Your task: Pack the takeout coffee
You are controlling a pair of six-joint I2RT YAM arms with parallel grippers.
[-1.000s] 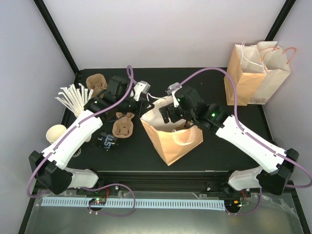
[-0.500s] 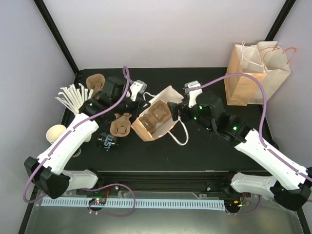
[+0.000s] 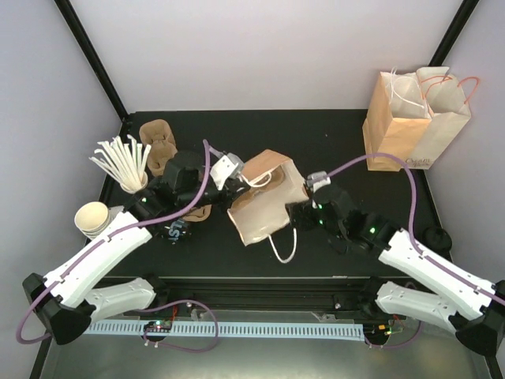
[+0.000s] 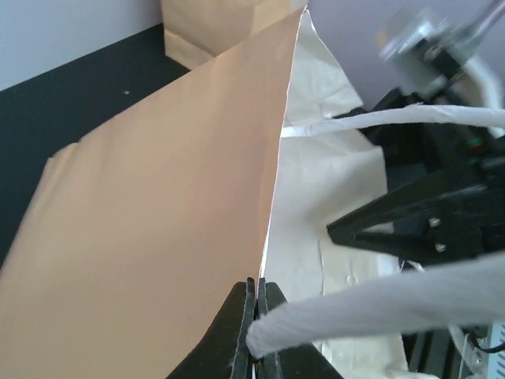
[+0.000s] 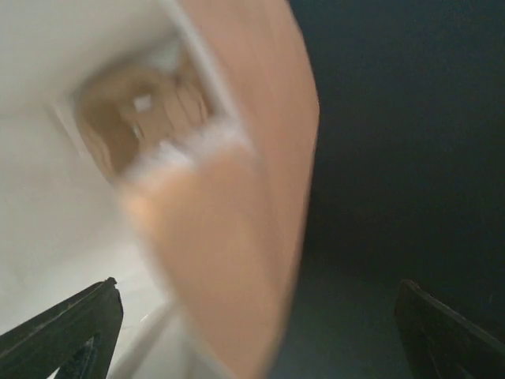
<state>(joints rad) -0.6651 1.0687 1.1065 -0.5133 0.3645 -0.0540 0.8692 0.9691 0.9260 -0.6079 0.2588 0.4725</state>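
Observation:
The takeout coffee (image 3: 174, 230) lies on its side on the black table, partly hidden under my left arm. A brown paper bag (image 3: 264, 199) lies tipped over mid-table with its white inside showing. My left gripper (image 3: 233, 175) is shut on the bag's rim (image 4: 272, 197), and the white cord handle (image 4: 371, 304) crosses its fingers. My right gripper (image 3: 297, 215) is open at the bag's right side. In the blurred right wrist view the bag wall (image 5: 237, 260) lies between its spread fingers (image 5: 71, 328). A brown carrier (image 5: 142, 110) sits inside the bag.
Brown pulp carriers lie at back left (image 3: 158, 140) and under my left arm (image 3: 201, 212). White straws (image 3: 122, 162) and lidless white cups (image 3: 95, 218) stand at left. Two more paper bags (image 3: 414, 118) stand at back right.
The bag has gone from upright to tipped over, toward the table's front. My right arm has moved toward the near edge and is still at the bag. My left gripper followed the rim.

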